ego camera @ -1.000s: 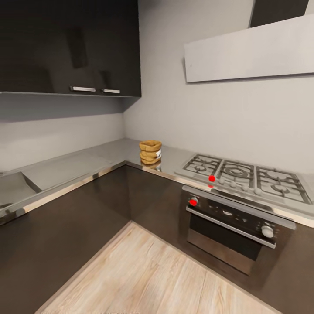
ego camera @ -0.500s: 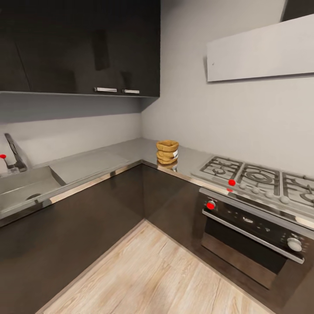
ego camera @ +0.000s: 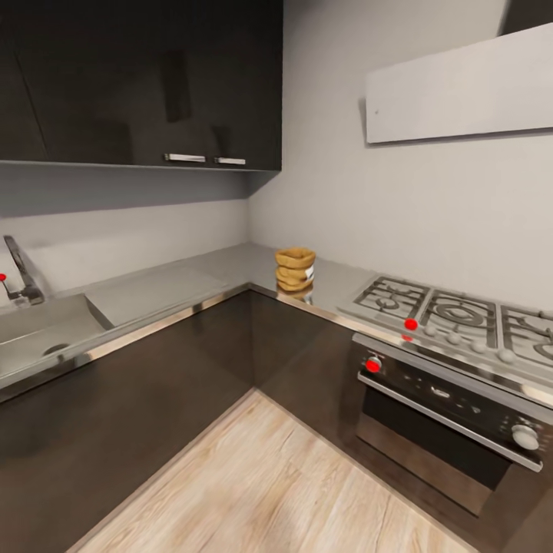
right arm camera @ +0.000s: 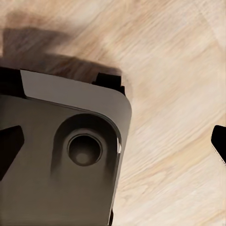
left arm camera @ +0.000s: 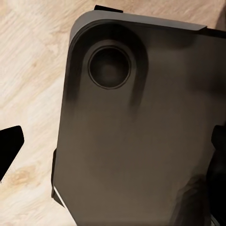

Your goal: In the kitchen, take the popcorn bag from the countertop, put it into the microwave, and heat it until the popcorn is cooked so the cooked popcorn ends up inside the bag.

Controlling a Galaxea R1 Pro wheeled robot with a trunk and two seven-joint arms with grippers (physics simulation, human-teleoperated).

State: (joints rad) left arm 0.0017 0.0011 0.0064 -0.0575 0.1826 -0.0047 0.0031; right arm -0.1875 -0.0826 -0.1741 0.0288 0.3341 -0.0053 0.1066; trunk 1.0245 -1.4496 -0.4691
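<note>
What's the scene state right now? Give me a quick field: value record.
setting: corner kitchen, wood floor
popcorn bag: upright on the countertop, near the corner, untouched
beside bag: gas hob further along the counter, oven below it
sink: on the other leg of the counter, with a tap
above: dark wall cabinets, grey hood
wrist views: looking down at the robot base and floor
left gripper: open
right gripper: open
</note>
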